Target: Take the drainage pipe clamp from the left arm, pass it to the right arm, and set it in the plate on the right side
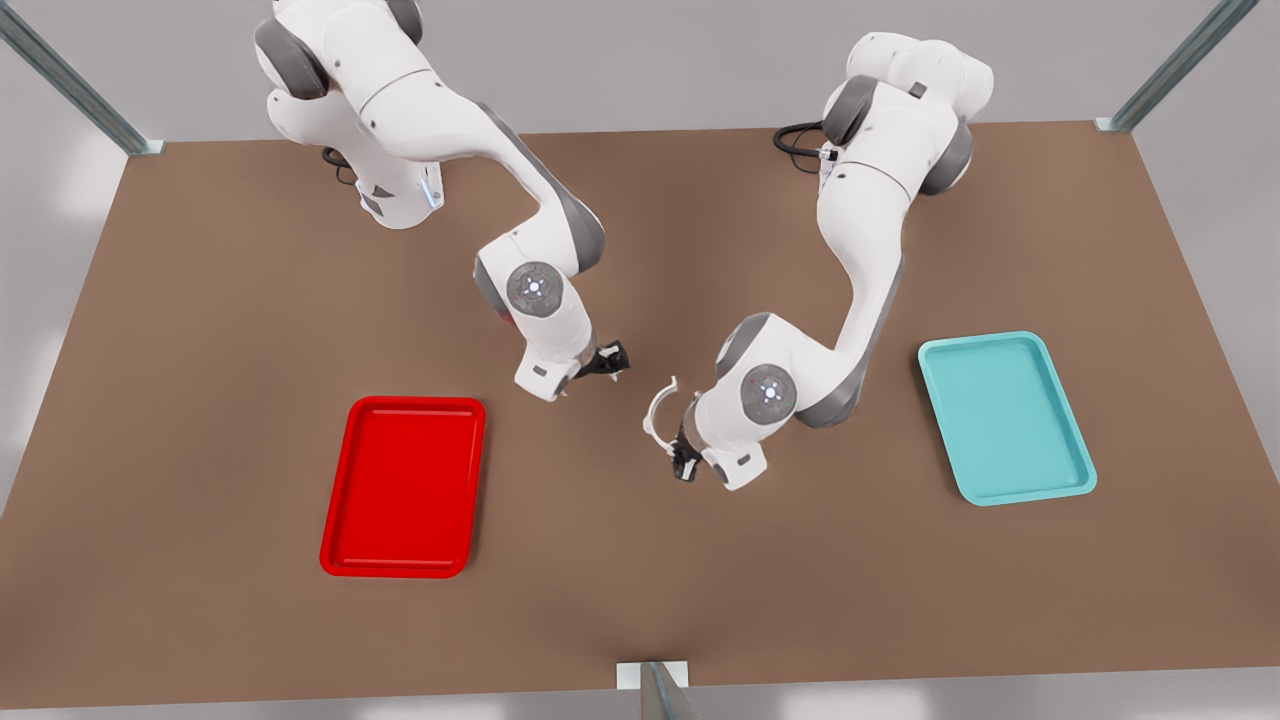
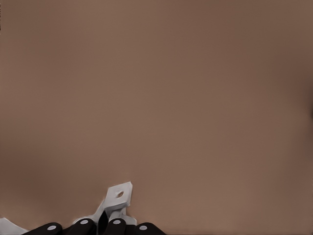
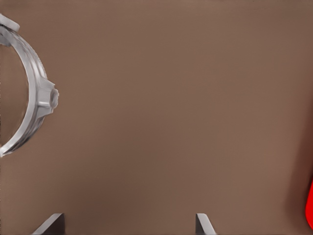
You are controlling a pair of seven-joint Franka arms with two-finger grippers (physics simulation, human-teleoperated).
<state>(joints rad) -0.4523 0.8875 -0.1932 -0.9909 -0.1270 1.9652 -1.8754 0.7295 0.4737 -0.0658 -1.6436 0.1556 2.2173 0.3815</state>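
The drainage pipe clamp (image 1: 650, 415), a thin white half-ring, hangs above the table's middle. My left gripper (image 1: 683, 462), on the arm at the front view's right, is shut on its lower end. In the left wrist view one holed tab of the clamp (image 2: 119, 194) sticks out between the black fingers of that gripper (image 2: 100, 227). My right gripper (image 1: 610, 360), on the arm at the front view's left, stands open a short way from the clamp, not touching it. Its wrist view shows the clamp (image 3: 36, 98) beyond the spread gripper (image 3: 128, 223). The red plate (image 1: 400, 490) lies at the front view's left.
A teal tray (image 1: 1005, 415) lies on the brown table at the front view's right. An edge of the red plate (image 3: 309, 208) shows in the right wrist view. Metal frame posts stand at the table's far corners and front edge.
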